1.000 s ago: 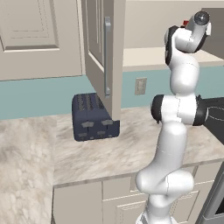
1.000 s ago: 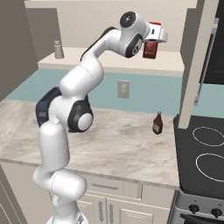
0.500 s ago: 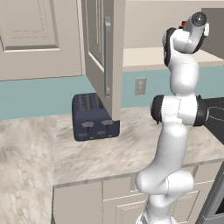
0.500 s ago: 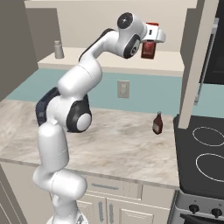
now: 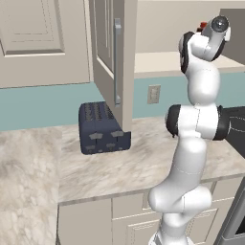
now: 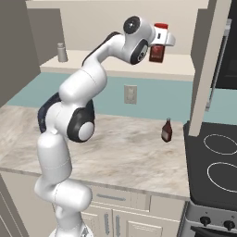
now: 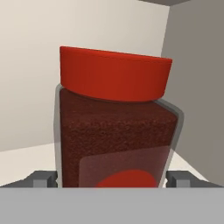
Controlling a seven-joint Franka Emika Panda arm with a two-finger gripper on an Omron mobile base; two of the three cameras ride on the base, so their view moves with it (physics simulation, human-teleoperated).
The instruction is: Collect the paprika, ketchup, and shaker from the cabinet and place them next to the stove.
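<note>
The paprika (image 7: 116, 131), a clear jar of dark red powder with a red lid, stands on the cream shelf of the cabinet (image 6: 115, 68). My gripper (image 7: 112, 178) is closed on it, a dark fingertip at each lower side of the jar, against the glass. From the right base view the hand (image 6: 159, 42) reaches into the cabinet at the paprika (image 6: 157, 52). At the shelf's left end stands the grey shaker (image 6: 61, 52). The ketchup (image 6: 166, 130) stands upright on the counter beside the black stove (image 6: 215, 162).
The open cabinet door (image 5: 112, 62) with its silver bar handle hangs over the counter, left of the arm. A dark blue toaster (image 5: 103, 128) sits below it against the wall. A wall outlet (image 6: 130, 94) is behind the marbled counter (image 6: 120, 157).
The hand has drawn back slightly with the paprika jar. The jaws are closed on it, and the ketchup and shaker have not moved.
</note>
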